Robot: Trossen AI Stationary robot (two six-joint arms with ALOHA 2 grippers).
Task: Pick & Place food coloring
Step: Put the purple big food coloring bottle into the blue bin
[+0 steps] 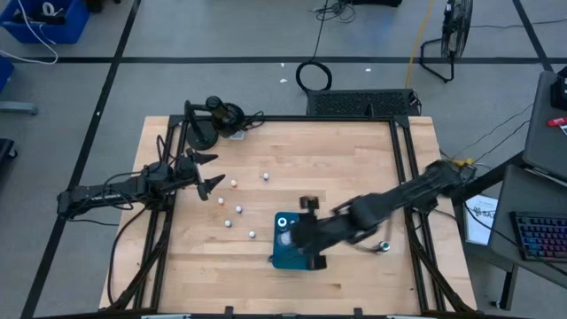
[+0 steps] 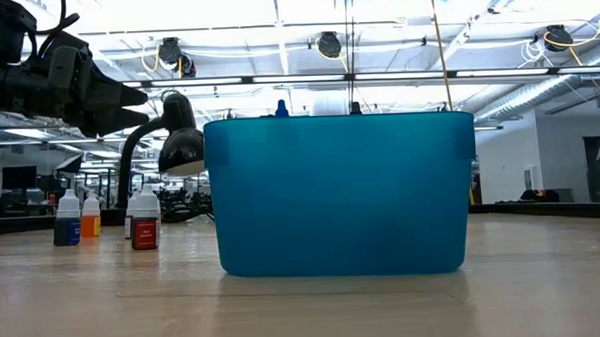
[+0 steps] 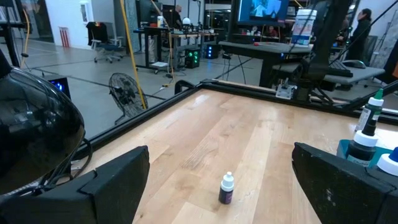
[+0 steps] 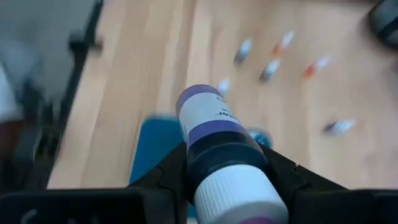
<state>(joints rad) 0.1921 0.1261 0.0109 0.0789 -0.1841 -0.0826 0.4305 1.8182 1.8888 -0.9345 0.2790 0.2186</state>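
Several tiny white-capped food coloring bottles [image 1: 239, 210] stand scattered on the wooden table, left of a teal tray [image 1: 285, 255]. Four of them [image 2: 145, 222] show upright in the low view. A few bottles stand in the tray. My right gripper [image 1: 299, 237] reaches over the tray, shut on a dark bottle with a purple-and-white label [image 4: 211, 124]. My left gripper [image 1: 211, 173] hovers open at the table's left, above the table [image 2: 112, 95]. A purple bottle [image 3: 227, 188] stands on the wood ahead of its spread fingers. My right gripper pinches the bottle between its two fingers [image 4: 171, 174] on the dark body just below the white cap [image 4: 217, 158]. The bottle lies along the fingers, cap toward the wrist and bottom pointing away. It is lifted clear above the teal tray [image 4: 152, 149].
A black desk lamp [image 1: 213, 120] stands at the table's far left corner. A small object [image 1: 385, 246] lies right of the tray under the right arm. A black frame borders the table [image 1: 403, 168]. Bare wood stretches along the near edge and the far right.
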